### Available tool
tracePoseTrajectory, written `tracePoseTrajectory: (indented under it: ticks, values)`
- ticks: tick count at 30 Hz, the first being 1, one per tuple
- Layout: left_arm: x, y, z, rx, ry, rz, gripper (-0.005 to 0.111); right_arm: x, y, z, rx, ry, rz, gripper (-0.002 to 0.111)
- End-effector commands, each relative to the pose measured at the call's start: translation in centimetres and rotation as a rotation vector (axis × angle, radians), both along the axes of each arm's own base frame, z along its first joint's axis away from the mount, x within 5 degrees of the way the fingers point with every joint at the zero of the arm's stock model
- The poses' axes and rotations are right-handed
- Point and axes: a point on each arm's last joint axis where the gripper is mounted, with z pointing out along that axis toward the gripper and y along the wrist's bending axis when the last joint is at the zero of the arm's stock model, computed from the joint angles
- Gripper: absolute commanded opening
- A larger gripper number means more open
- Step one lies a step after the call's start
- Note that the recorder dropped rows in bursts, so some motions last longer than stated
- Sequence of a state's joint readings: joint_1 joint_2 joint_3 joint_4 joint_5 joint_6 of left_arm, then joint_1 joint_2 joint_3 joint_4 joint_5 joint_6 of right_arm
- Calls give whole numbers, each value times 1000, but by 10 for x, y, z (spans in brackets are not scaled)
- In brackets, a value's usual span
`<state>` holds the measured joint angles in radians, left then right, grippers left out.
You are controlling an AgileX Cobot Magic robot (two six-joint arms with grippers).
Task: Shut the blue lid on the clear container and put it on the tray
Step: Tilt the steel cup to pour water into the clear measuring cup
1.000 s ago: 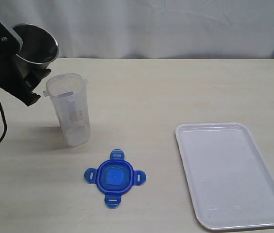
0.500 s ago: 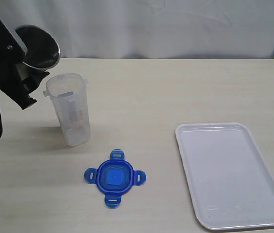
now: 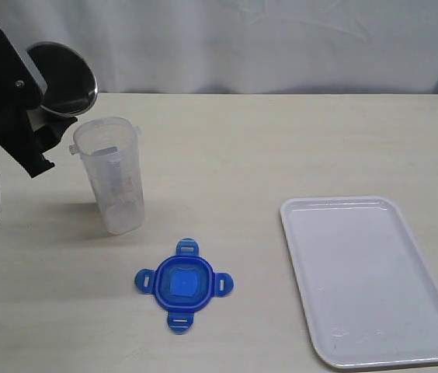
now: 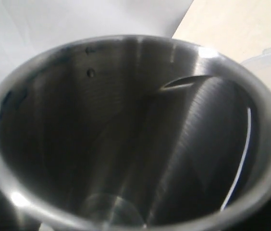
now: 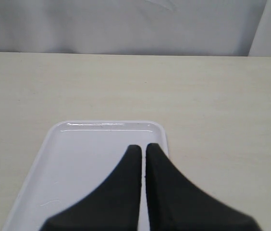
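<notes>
Jaws on the left gripper point(image 3: 42, 144) are clamping the steel cup point(image 3: 65, 80), which is hanging tilted over the far left corner of the bench point(image 3: 281, 148), just beside the rim of the clear container point(image 3: 114, 175). On the right gripper point(image 5: 142, 154) the jaws are sitting pressed together short of the tray point(image 3: 370, 280). By the look of it, the cup is wanting tipping further first, to pour into the clear container. The arm is best parking it afterwards well away from the container (a brush against so tall and narrow a body could be tipping it), bringing the cup upright before letting go. The clear container is standing upright and open toward the left of the bench, translucent, with a rounded-square rim. The blue lid point(image 3: 183, 284) is lying flat on the bench near its foot, not touching it, four tabs sticking out, well apart from the white tray on the right.
</notes>
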<state>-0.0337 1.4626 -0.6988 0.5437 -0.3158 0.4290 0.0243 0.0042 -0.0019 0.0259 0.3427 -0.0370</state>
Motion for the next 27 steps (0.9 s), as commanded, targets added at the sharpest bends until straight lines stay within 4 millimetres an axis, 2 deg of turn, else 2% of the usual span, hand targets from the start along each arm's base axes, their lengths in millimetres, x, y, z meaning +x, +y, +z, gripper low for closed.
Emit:
tracePoseTrajectory:
  ticks: [1, 27]
  values:
    - [2, -3, 12, -4, -76, -28, 0, 0, 0, 0, -7, -3, 1, 4]
    - [2, -3, 12, 70, -93, -56, 0, 0, 0, 0, -7, -3, 1, 4]
